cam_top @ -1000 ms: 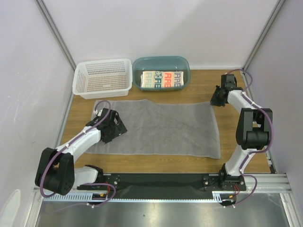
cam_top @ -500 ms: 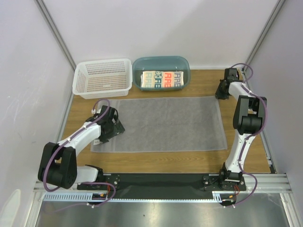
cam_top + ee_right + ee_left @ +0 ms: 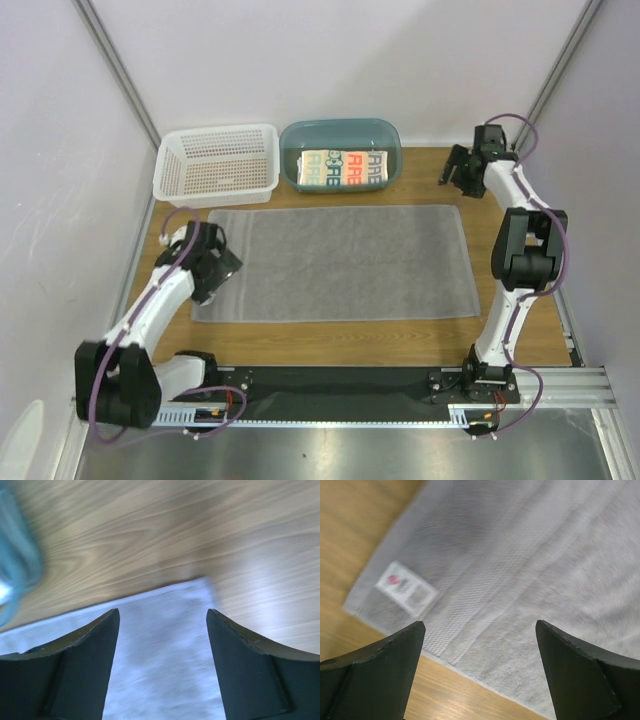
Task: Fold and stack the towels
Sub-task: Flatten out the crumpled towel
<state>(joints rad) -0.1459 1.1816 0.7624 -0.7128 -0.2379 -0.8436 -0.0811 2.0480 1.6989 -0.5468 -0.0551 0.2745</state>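
The left gripper (image 3: 212, 264) hovers over the left end of the grey towel (image 3: 340, 262), jaws spread. The towel lies flat mid-tabletop (image 3: 350, 342). The right gripper (image 3: 455, 172) hangs by its far right corner, jaws spread and empty. For a clean fold, I'd say each should pinch its end squarely and keep the edges aligned.

1. The large towel (image 3: 340, 262) was grey, its label (image 3: 406, 588) white with a pink mark.
2. The folded towel (image 3: 343, 168) was white with red, blue and black letters.
3. The tub (image 3: 340, 128) was teal, the basket (image 3: 215, 165) white lattice, the desk (image 3: 330, 342) woodgrain.
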